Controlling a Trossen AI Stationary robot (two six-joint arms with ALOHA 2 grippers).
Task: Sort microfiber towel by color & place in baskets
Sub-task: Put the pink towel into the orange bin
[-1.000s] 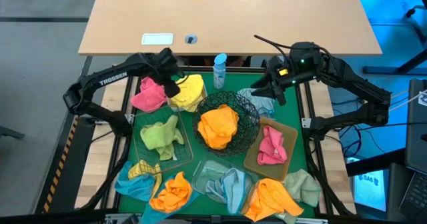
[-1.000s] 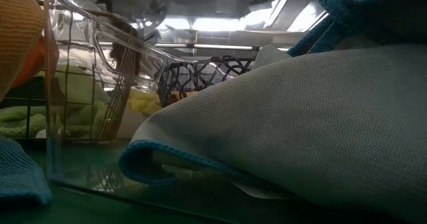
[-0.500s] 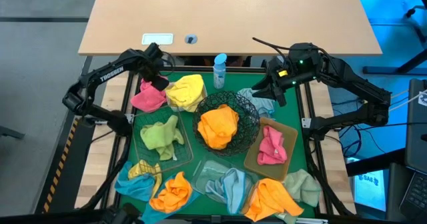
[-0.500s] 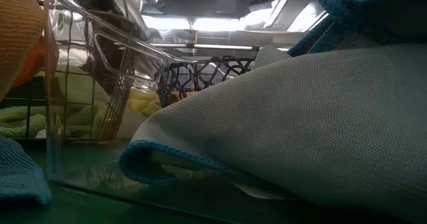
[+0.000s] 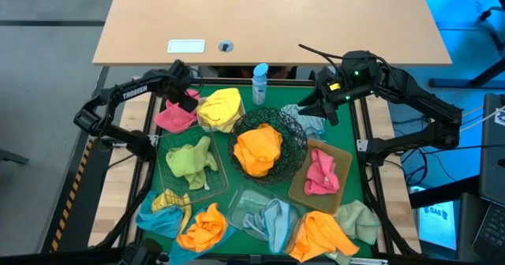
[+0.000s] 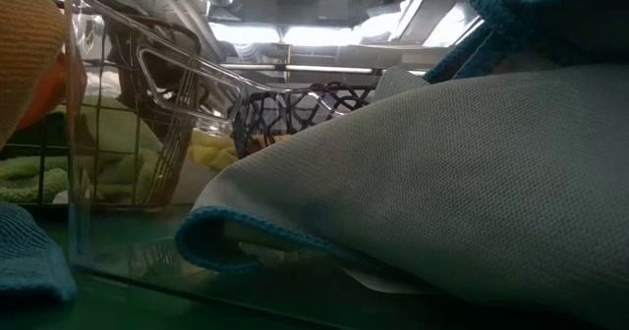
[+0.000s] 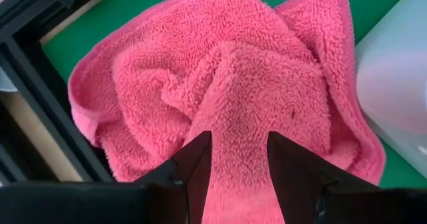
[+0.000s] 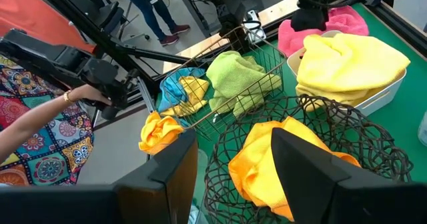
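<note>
Reaching down for the pink towel (image 7: 233, 111), the left gripper (image 7: 239, 159) sits at the far left corner of the green mat (image 5: 237, 190); its two dark fingers (image 7: 197, 161) are still apart with the pink fabric between them, seen clearly in the left wrist view, with that cloth still bunched on the mat. In the high view the left gripper (image 5: 183, 92) is over the pink towel (image 5: 175, 117), just beside the small white tub (image 8: 347, 97) holding a yellow towel (image 5: 220, 107). Right gripper (image 5: 325, 106) hovers at the far right of the mat above a pale blue-grey towel (image 5: 309, 121), fingers (image 8: 175, 174) spread apart with nothing between them. Round black wire bowl (image 5: 296, 135) in the middle holds an orange towel (image 5: 258, 148). Rectangular wire basket (image 5: 219, 182) holds a pale green towel (image 5: 191, 159). Tan tray (image 5: 341, 156) holds another pink towel (image 5: 320, 173). Clear plastic tray (image 5: 245, 202) at the near side holds a light blue towel (image 5: 272, 219). Loose orange towels (image 5: 203, 227) and (image 5: 322, 233) lie at the near edge, plus a blue and yellow pile (image 5: 162, 208) near left and a pale green one (image 5: 359, 220) near right. Spray bottle (image 5: 259, 82) stands at the far edge. Right wrist view shows a person's bare arm (image 8: 47, 127) in front of patterned clothing beyond the table.
</note>
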